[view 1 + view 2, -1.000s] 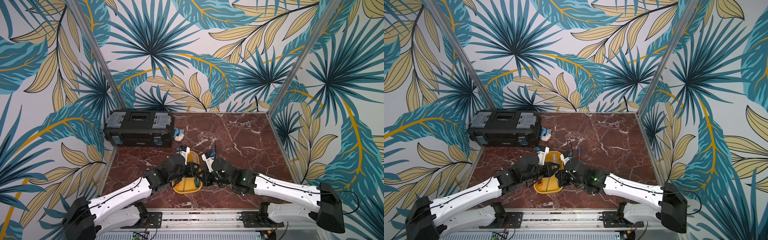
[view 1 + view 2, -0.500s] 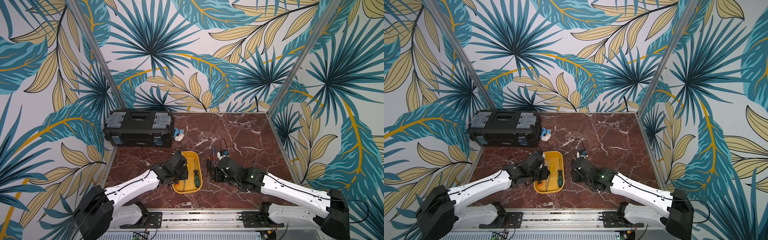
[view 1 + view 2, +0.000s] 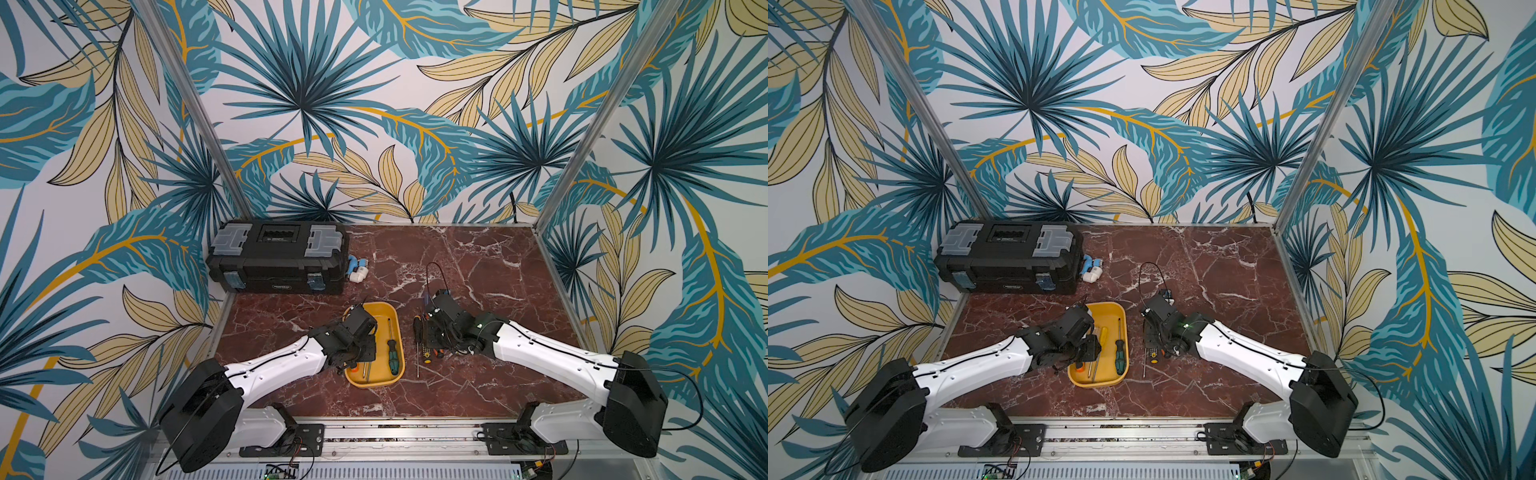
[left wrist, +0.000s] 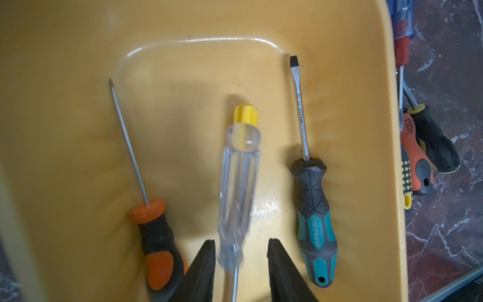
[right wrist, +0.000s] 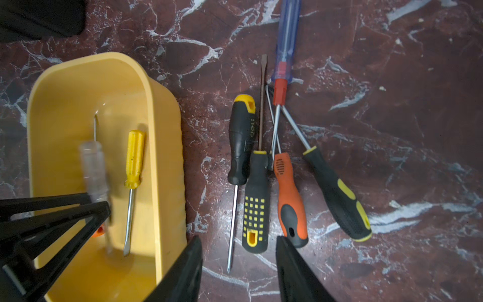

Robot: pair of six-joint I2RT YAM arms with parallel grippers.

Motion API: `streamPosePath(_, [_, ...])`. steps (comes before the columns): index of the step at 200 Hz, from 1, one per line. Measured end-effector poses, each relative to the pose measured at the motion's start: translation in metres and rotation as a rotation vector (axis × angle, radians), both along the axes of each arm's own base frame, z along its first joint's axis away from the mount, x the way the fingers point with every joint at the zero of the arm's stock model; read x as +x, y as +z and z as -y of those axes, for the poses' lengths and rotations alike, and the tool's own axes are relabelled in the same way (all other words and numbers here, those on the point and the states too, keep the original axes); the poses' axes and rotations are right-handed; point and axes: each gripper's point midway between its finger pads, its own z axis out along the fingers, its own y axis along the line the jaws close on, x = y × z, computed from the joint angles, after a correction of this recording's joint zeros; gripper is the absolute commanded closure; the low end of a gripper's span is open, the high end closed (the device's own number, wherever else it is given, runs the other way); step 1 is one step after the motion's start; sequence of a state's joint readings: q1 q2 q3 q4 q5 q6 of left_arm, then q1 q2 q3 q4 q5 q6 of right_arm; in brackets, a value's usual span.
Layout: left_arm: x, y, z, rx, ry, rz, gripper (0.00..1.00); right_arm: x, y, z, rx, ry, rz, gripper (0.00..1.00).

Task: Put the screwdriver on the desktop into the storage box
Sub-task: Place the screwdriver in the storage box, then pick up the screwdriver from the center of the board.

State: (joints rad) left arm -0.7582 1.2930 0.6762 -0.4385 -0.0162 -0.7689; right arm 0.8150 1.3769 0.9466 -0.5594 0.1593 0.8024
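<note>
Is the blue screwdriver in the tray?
No, the blue screwdriver lies on the desktop, outside the tray.

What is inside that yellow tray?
Four screwdrivers: orange-black, teal-black, small yellow, and a blurred clear-handled one between the open fingers of the left gripper. The tray floor under that gripper is hidden.

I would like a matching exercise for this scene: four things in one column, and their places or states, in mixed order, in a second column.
1 teal-handled screwdriver
2 blue-handled screwdriver
3 black toolbox
4 right gripper

A against the back wall
B open, holding nothing
C inside the storage box
D lying loose on the desktop

Pairs: 1-C, 2-D, 3-A, 4-B
</note>
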Motion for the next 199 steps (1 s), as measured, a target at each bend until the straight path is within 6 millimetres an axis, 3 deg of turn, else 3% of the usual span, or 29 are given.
streamPosePath(37, [0.002, 0.014, 0.000, -0.022, 0.010, 0.032, 0.46, 0.018, -0.012, -0.002, -0.031, -0.020, -0.033, 0.54])
streamPosePath(72, [0.008, 0.052, 0.001, -0.078, 0.019, 0.111, 0.45, 0.032, -0.035, -0.007, -0.077, -0.019, -0.083, 0.64])
streamPosePath(112, [0.004, 0.084, -0.006, -0.133, 0.030, 0.184, 0.45, 0.043, -0.055, -0.020, -0.095, -0.004, -0.125, 0.69])
streamPosePath(156, [-0.002, 0.098, -0.013, -0.158, 0.039, 0.212, 0.45, 0.046, -0.074, -0.023, -0.113, -0.001, -0.157, 0.70])
streamPosePath(199, [-0.003, 0.099, -0.014, -0.160, 0.042, 0.211, 0.45, 0.045, -0.090, -0.026, -0.124, 0.004, -0.185, 0.74])
